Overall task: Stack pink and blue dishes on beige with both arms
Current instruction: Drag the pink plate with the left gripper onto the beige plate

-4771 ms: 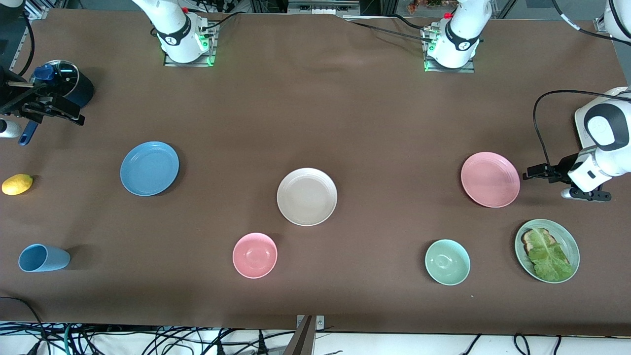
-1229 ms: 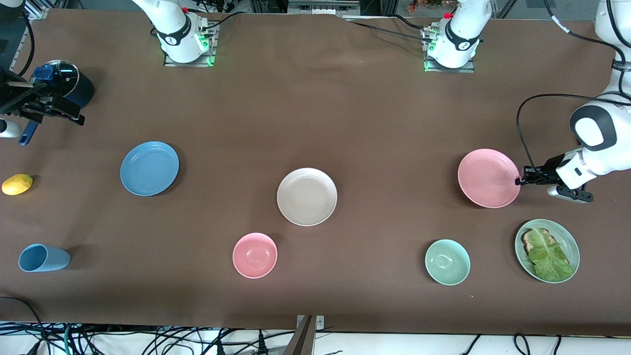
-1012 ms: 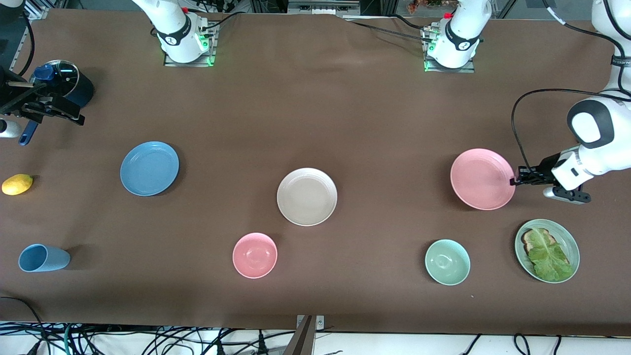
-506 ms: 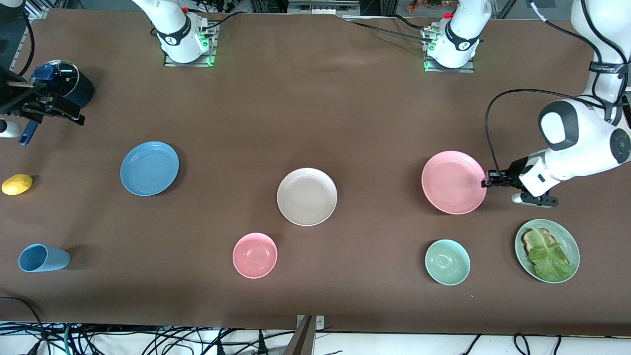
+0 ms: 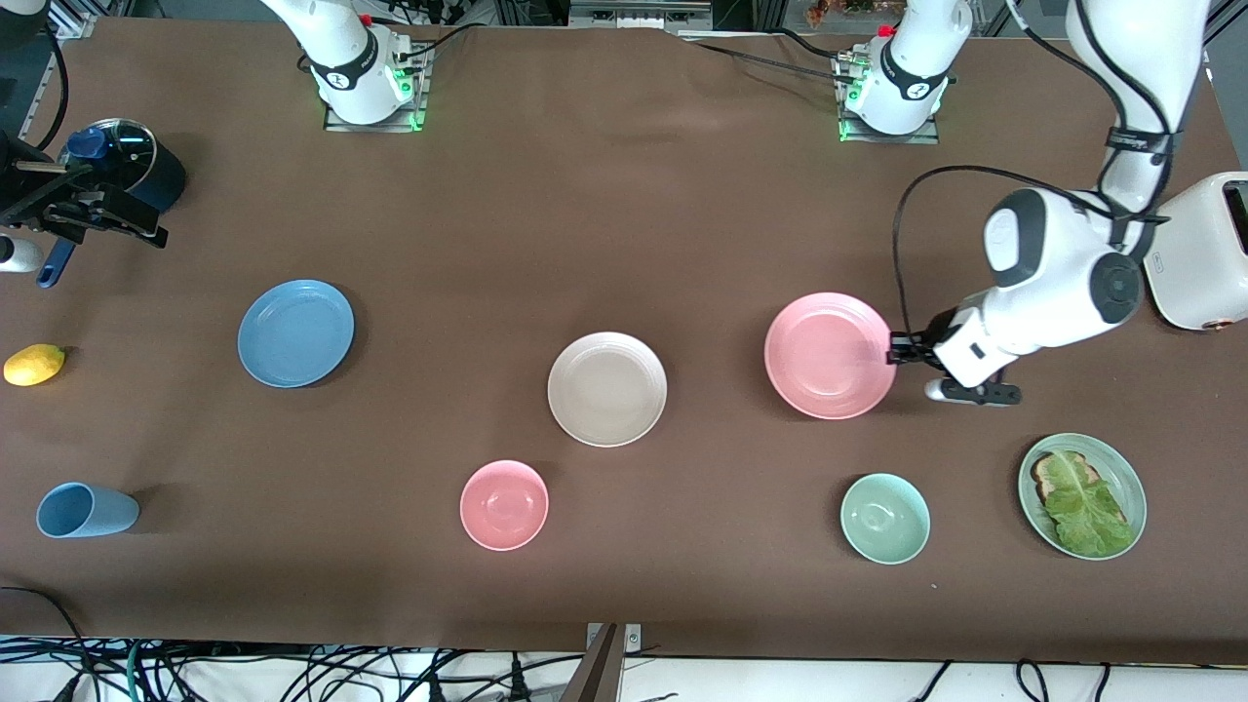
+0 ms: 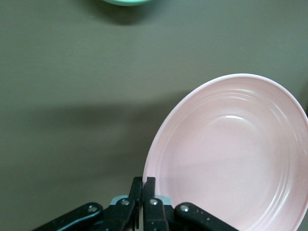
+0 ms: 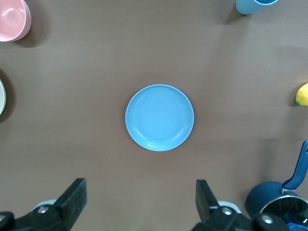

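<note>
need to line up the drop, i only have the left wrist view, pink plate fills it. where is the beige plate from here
Observer: The beige plate lies mid-table, beside the pink plate, toward the right arm's end; bare cloth shows between them.
Operator: is my grip on the rim ok
Observer: In the front view the left gripper is shut on the rim at the edge toward the left arm's end of the table.
Operator: what's the right arm doing
Observer: The right gripper is open and hangs high over the blue plate, which lies flat on the table.
</note>
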You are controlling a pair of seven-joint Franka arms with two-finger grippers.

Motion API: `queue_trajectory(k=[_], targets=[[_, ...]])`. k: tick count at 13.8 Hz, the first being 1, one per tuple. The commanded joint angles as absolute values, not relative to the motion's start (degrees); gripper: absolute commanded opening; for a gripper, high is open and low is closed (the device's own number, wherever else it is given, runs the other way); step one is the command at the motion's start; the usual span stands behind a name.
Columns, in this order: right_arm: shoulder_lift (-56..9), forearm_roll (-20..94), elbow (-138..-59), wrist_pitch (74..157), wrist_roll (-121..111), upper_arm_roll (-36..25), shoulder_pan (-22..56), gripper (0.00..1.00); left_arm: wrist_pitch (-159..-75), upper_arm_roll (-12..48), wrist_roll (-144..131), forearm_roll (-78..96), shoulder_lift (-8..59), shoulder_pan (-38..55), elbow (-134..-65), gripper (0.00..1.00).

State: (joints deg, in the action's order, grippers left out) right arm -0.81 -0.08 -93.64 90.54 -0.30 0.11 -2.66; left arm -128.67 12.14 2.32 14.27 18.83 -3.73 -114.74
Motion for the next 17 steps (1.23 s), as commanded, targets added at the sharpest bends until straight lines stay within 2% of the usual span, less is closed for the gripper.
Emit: queue_trajectory(k=[1,11,17], targets=[[0.4,0.8,-94.4,90.1,-1.1,0.2,-3.0,1.0,-128.9,11.7,-4.7,12.9,18.2,2.6,-113.6,0.0],[0.4,0.8,-94.5,90.1,-1.1,0.1,-3.0,1.0,-132.4,11.0,-28.2,9.1,27.3,17.7,-103.7,0.0],[0.4,0.8,-94.5,90.1,-1.1,0.2,-3.0,1.0,-132.7,6.7,-37.8,9.1,33.9,26.8,-96.2,0.0]])
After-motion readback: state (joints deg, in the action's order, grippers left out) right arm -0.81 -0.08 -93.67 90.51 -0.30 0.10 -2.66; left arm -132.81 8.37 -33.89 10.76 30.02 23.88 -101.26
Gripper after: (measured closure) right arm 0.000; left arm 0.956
